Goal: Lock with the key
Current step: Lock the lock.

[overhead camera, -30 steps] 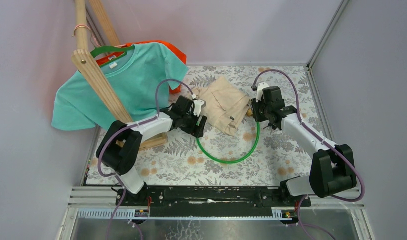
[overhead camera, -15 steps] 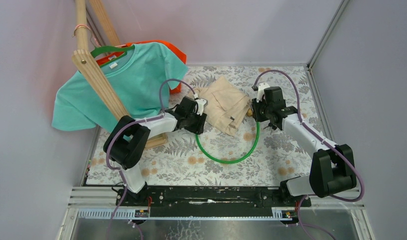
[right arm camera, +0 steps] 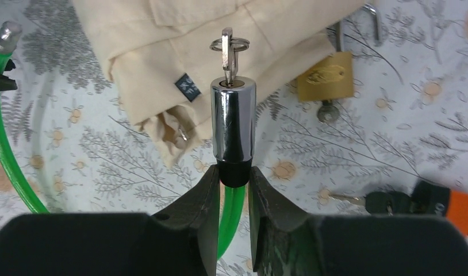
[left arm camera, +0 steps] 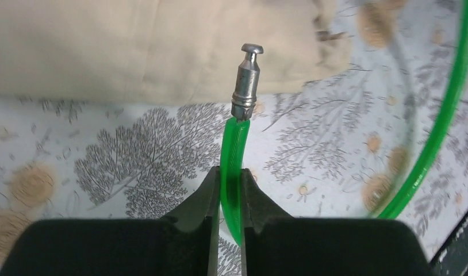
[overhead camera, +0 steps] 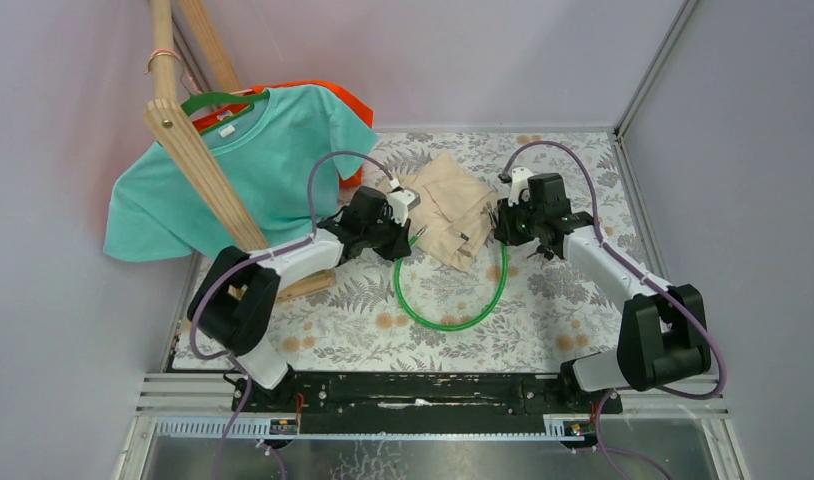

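Observation:
The lock is a green cable (overhead camera: 453, 322) looped on the floral table. My left gripper (left arm camera: 230, 172) is shut on the cable (left arm camera: 234, 144) just below its metal pin end (left arm camera: 246, 80), which points at the beige cloth. My right gripper (right arm camera: 234, 172) is shut on the black collar of the chrome lock cylinder (right arm camera: 233, 123) at the cable's other end. The key (right arm camera: 227, 52), with its ring, sticks out of the cylinder's top. From above, the left gripper (overhead camera: 395, 238) and right gripper (overhead camera: 505, 226) hold the two ends apart, with the cloth between them.
Folded beige clothing (overhead camera: 448, 205) lies between the grippers. A brass padlock (right arm camera: 325, 80) with a key, and loose keys with black and orange heads (right arm camera: 415, 201), lie near the right gripper. A teal shirt (overhead camera: 233, 170) hangs on a wooden rack (overhead camera: 198, 165) at the left.
My left gripper has shut on the cable's pin end and lifted it a little toward the cloth. The right gripper has shifted slightly left with the cylinder, and the loop has narrowed.

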